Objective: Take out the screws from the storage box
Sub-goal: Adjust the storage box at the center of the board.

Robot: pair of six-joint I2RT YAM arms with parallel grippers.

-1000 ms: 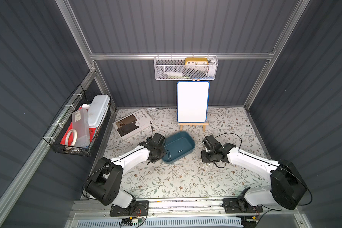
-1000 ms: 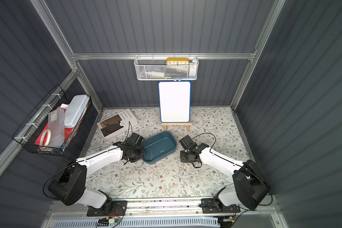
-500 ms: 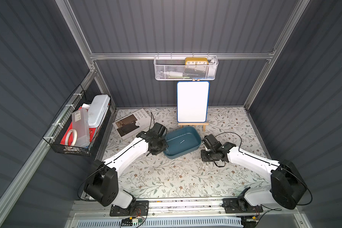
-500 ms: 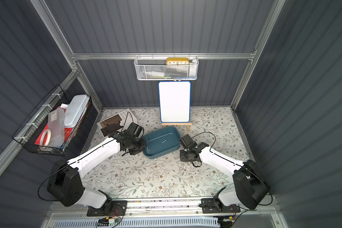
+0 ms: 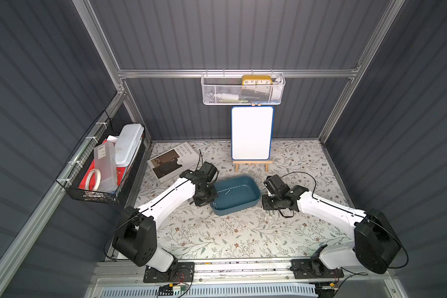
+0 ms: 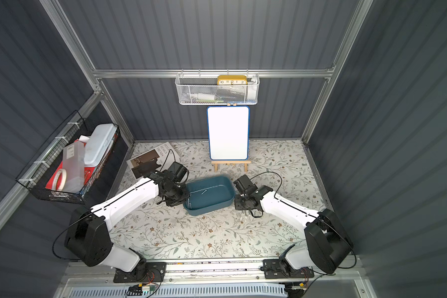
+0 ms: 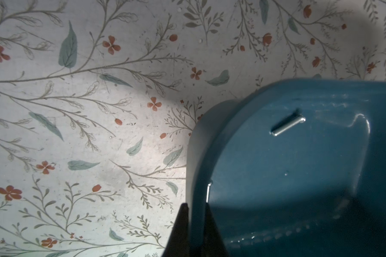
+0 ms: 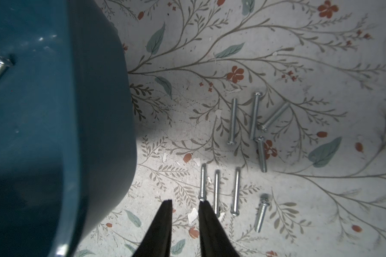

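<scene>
box (image 5: 232, 210): shallow teal tray, rounded corners, mid-counter (image 5: 217, 237).
screws (image 8: 236, 191): slim, silver; I count eight on the counter beside the box, two inside.
left end effector (image 7: 195, 207): pinching the box rim.
right end effector (image 8: 184, 201): slightly spread, empty.

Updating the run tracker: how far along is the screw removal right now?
Done: eight screws lie on the table beside the storage box. In hand: left hand pinches the box rim; right hand is open, empty, by the laid-out screws. Left: at least two screws in the box, one mid-floor, one against the wall.
</scene>
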